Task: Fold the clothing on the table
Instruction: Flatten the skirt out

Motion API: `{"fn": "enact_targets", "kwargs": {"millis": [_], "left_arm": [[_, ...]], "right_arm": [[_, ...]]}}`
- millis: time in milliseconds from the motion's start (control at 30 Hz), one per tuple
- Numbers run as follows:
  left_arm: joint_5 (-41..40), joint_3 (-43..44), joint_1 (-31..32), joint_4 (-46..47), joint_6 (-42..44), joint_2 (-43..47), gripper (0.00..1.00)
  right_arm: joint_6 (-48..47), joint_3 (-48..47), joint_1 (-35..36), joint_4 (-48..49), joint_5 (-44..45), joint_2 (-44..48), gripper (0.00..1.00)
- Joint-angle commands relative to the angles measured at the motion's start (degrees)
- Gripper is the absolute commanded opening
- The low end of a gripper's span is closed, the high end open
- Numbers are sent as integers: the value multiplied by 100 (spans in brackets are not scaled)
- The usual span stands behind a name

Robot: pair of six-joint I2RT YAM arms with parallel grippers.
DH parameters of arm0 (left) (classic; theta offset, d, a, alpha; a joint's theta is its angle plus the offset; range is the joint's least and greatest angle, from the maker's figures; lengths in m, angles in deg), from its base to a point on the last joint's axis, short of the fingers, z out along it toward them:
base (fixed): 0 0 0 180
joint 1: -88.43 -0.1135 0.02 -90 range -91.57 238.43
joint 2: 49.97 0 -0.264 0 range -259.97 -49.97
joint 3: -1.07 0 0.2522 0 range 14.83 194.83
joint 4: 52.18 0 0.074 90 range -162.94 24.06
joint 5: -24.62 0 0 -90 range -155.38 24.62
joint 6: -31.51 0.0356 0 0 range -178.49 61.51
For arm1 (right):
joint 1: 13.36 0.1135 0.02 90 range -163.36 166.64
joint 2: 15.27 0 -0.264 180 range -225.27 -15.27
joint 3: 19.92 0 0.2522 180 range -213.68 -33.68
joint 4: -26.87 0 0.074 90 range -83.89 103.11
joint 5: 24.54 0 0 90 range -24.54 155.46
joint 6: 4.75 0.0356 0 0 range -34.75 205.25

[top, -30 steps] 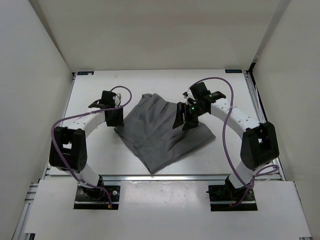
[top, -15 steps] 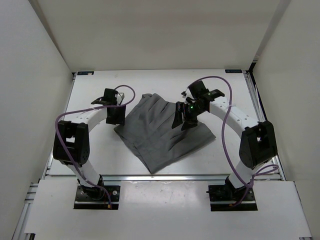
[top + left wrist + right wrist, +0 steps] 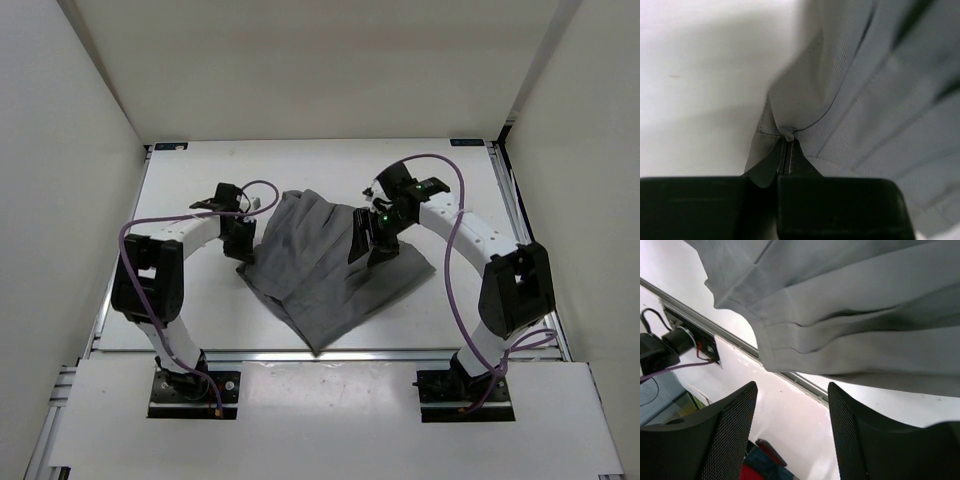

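Observation:
The grey pleated clothing (image 3: 330,270) lies spread on the white table (image 3: 300,165), fanning out toward the near edge. My left gripper (image 3: 241,240) sits at its left edge and is shut on a pinch of the hem. In the left wrist view the jaws of the left gripper (image 3: 786,145) meet around a small tuck of clothing (image 3: 880,100). My right gripper (image 3: 370,240) hovers over the garment's upper right part, open with nothing in it. The right wrist view has the right gripper (image 3: 792,390) spread wide, with the clothing (image 3: 850,300) hanging beyond the mesh fingers (image 3: 730,425).
White walls close in the table at the left, back and right. A silver rail (image 3: 330,352) runs along the near edge, also visible as a rail (image 3: 705,322) in the right wrist view. Purple cables (image 3: 455,250) loop off both arms.
My left gripper has moved right to the clothing's left edge and shut on it, lifting and bunching that edge. The right gripper has barely moved and stays open.

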Motion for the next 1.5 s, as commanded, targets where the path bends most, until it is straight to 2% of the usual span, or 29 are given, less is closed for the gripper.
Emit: {"fn": "enact_targets", "kwargs": {"millis": [0,133,200,267,333,467,600,700,767,800,833,900,1033,1100,1167,1233,1467], "left_arm": [[1379,10,146,-77,-248,768,0],[2276,36,216,185,-653,1384,0],[3073,-51,364,693,-1275,1543,0],[3462,-52,593,1159,-1751,1518,0],[3649,1,1005,1592,-2260,1456,0],[3561,299,1192,2005,-2684,1236,0],[3080,546,884,1490,-2360,1200,0],[2132,616,717,857,-1911,1262,0],[931,625,647,278,-1657,1280,0],[646,599,673,127,-1604,1280,0],[321,468,664,-5,-1490,1306,0],[247,73,629,-16,-1410,1367,0],[11,-850,717,72,-1524,1569,0],[-174,-1141,813,81,-1542,1613,0],[-157,-1421,770,81,-1498,1692,0],[-52,-1554,708,64,-1480,1710,0],[318,-1756,998,2,-1524,1912,0]], "right_arm": [[-180,156,145,-421,92,255,64],[-84,596,93,-334,93,230,62],[-31,676,32,-281,198,264,62],[21,650,-56,-263,330,238,62],[83,545,-135,-237,409,212,62],[171,421,-267,-167,295,317,62],[267,508,-92,-438,225,335,62],[259,640,189,-736,373,379,62],[390,815,373,-877,523,396,62],[417,990,435,-922,602,431,61],[530,1175,410,-861,629,431,59],[671,1413,348,-782,620,440,56],[962,1809,155,-335,533,554,41],[1033,1950,49,-123,419,528,31],[1120,2195,-4,149,226,467,12],[1103,2319,-48,272,207,292,3],[690,2127,-759,291,751,-517,0]]}}
